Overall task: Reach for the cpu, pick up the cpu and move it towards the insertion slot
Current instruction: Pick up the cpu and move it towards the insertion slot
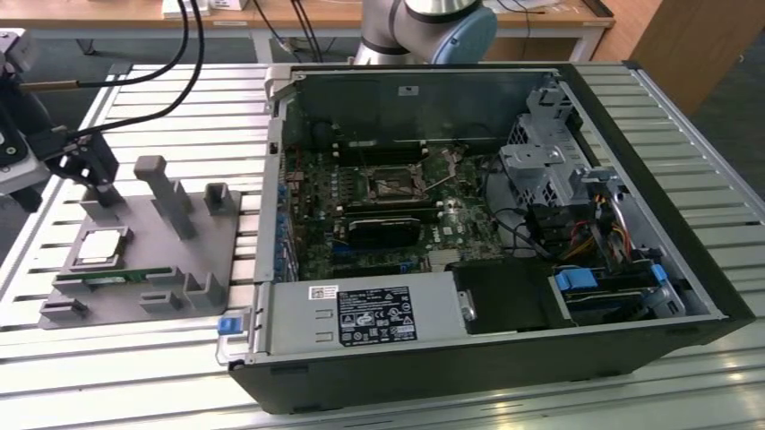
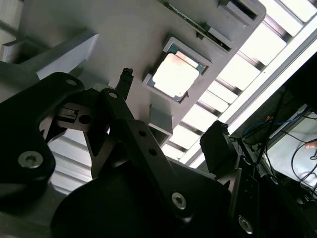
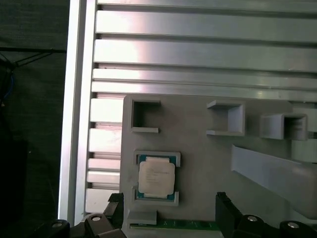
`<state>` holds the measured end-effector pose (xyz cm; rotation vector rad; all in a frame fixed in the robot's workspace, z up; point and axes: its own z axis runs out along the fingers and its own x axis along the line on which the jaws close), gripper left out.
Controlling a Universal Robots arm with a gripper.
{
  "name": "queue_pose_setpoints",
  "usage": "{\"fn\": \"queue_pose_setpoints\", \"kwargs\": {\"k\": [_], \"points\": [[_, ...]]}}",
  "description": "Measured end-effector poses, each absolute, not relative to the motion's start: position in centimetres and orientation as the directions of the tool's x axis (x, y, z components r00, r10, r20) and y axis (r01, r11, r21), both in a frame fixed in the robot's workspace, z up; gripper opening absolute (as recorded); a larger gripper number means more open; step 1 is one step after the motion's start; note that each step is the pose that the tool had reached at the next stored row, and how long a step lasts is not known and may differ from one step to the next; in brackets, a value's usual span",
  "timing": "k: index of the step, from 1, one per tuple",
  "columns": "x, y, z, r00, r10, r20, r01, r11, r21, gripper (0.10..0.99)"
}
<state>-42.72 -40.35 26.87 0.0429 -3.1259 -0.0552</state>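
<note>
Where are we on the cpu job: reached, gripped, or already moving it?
Done: the reach is nearly there; the gripper hovers open above the grey fixture, close to the cpu. In hand: nothing; the cpu lies in its nest, untouched. Left: the grasp, the lift and the carry to the insertion slot inside the open computer case.
</note>
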Motion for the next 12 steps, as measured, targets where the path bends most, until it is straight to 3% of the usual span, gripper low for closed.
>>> {"fn": "queue_pose_setpoints", "kwargs": {"k": [12], "points": [[-42.72,-40.36,26.01,-1.000,-0.028,0.015,-0.027,0.999,0.036,0.824]]}}
